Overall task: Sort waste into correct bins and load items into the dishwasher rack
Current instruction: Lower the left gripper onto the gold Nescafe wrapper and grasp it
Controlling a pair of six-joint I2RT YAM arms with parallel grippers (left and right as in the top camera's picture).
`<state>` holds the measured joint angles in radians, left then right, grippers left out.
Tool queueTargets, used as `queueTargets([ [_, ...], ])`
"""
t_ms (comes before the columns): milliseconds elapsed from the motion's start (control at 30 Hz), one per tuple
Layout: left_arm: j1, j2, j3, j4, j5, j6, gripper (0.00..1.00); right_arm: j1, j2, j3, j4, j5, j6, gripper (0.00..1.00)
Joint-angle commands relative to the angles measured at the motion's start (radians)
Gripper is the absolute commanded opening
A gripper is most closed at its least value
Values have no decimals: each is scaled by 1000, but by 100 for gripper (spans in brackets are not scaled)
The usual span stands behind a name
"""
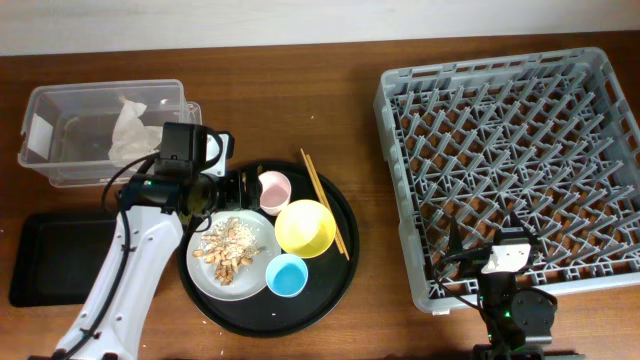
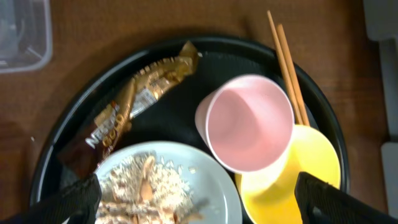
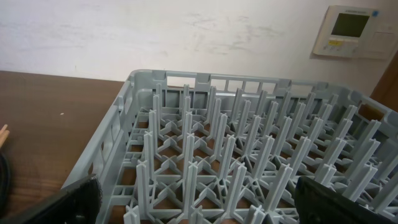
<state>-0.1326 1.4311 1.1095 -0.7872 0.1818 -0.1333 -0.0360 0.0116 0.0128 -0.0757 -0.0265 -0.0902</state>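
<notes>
- Lettering on the white label (image 1: 38,134) of the clear tub (image 1: 100,92), upper left, is showing too small to read; the crumpled napkin (image 1: 128,130) is lying inside.
- The shallow black tray (image 1: 50,258) is sitting at lower left, partly covered by the left arm.
- The left gripper (image 2: 199,205) is hovering over the round tray (image 1: 335,285) with its fingers spread wide and empty. It is hiding the brown wrapper (image 2: 124,106) from overhead; the wrapper's blurred white print is looking like "Nestlé".
- The plate (image 2: 211,186) of food scraps (image 2: 146,186) is running off the left wrist frame's bottom edge.
- The pink cup (image 2: 249,124) is overlapping the yellow bowl (image 2: 311,168); the blue cup (image 1: 287,275) and chopsticks (image 1: 316,185) are resting on the same tray.
- The dishwasher rack (image 1: 520,150) is filling the right side, with the right gripper (image 3: 196,200) hanging at its lower edge, fingers wide apart and empty.
</notes>
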Motion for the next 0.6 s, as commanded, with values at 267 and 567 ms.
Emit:
queueTargets([
  [267,-1,88,-10,73,-149,-38,98,-5,-8,-7,-3,5,-7,99],
  [567,24,89,-10,132,-85,-110,90,-5,-8,-7,-3,5,-7,99],
])
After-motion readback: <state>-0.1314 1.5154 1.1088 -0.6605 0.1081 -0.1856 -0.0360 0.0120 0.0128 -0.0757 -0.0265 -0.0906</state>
